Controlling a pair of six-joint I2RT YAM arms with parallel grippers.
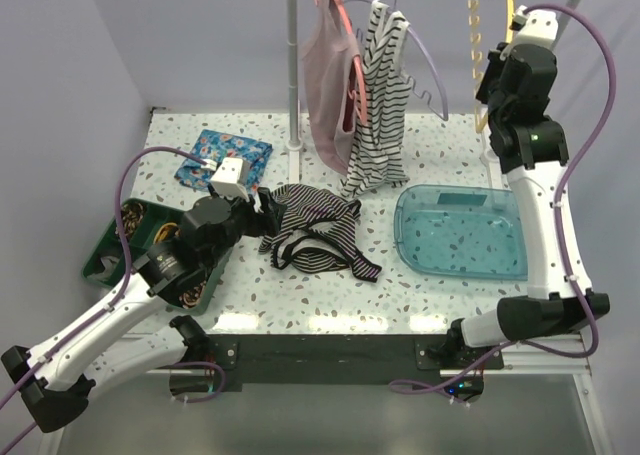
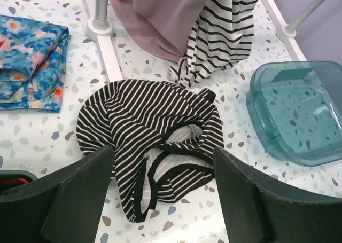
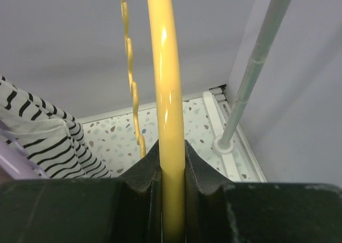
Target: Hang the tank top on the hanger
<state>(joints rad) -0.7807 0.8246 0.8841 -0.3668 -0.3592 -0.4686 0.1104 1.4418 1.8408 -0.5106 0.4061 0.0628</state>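
**Tank top and hanger, shown in three views.**
Top view: the tank top (image 1: 315, 237), black with thin white stripes and dark trim, lies crumpled on the worktop (image 1: 300, 295) just left of the teal tub (image 1: 460, 230); the yellow hanger (image 1: 473, 35) is high up behind the tub. Left wrist: the left claw (image 2: 163, 155) gapes wide at the garment's near edge. Right wrist: the right claw (image 3: 172, 152) clamps the hanger's arched bar.

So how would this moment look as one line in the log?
left gripper: open, by tank top | right gripper: shut on hanger | tank top: crumpled on table, not hung
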